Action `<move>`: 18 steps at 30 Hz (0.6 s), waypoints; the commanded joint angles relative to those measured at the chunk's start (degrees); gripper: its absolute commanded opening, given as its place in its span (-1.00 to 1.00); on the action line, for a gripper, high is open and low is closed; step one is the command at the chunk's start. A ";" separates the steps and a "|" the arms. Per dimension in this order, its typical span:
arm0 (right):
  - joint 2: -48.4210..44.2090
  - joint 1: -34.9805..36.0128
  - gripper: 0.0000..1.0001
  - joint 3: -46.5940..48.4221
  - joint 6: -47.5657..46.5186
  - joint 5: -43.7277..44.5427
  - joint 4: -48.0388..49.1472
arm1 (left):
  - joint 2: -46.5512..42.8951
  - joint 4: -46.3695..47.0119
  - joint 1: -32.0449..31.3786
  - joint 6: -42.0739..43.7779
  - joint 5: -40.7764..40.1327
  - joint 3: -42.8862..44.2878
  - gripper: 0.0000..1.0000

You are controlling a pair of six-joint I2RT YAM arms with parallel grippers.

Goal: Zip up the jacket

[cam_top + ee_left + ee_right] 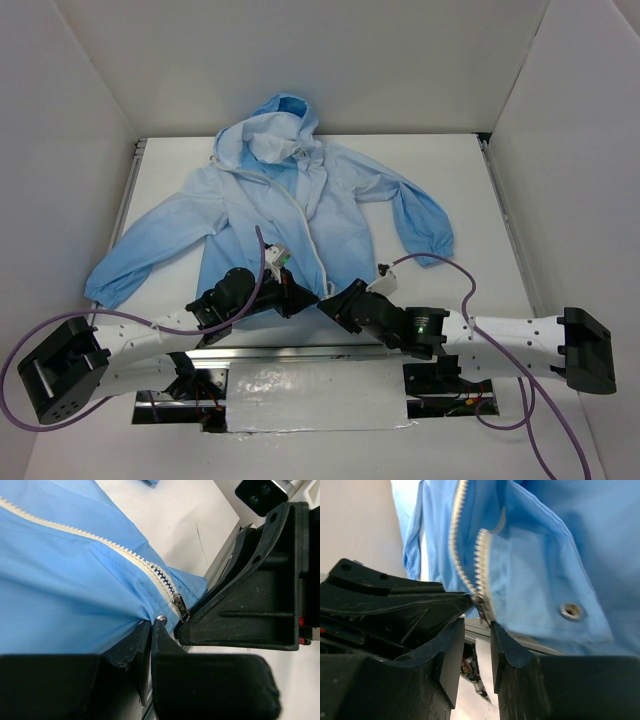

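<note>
The light-blue hooded windbreaker jacket point(250, 215) lies flat on the white surface point(470, 200), hem towards the arm bases. Your left jaws are clamped on the hem beside the small metal slider point(181, 607). Your right jaws flank it, slightly apart, grip unclear. The white zipper point(305, 215) curves away to the left towards the hood point(283, 125).

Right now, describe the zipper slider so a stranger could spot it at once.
Find the light-blue jacket spread on the white table. Follow its white zipper down to the bottom hem. The slider is the small oblong metal piece on the teeth, unlike the round eyelet set in the fabric beside it.
</note>
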 commanded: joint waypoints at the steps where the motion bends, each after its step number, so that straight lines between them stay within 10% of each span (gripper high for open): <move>1: -1.61 0.33 -0.31 -0.30 -0.99 1.86 3.95 | 0.03 3.71 -0.01 -0.78 0.57 -0.15 -1.00; 18: -0.82 0.33 -0.42 -0.39 0.15 4.49 0.88 | -0.32 3.62 -0.09 -0.78 0.66 -0.15 -1.00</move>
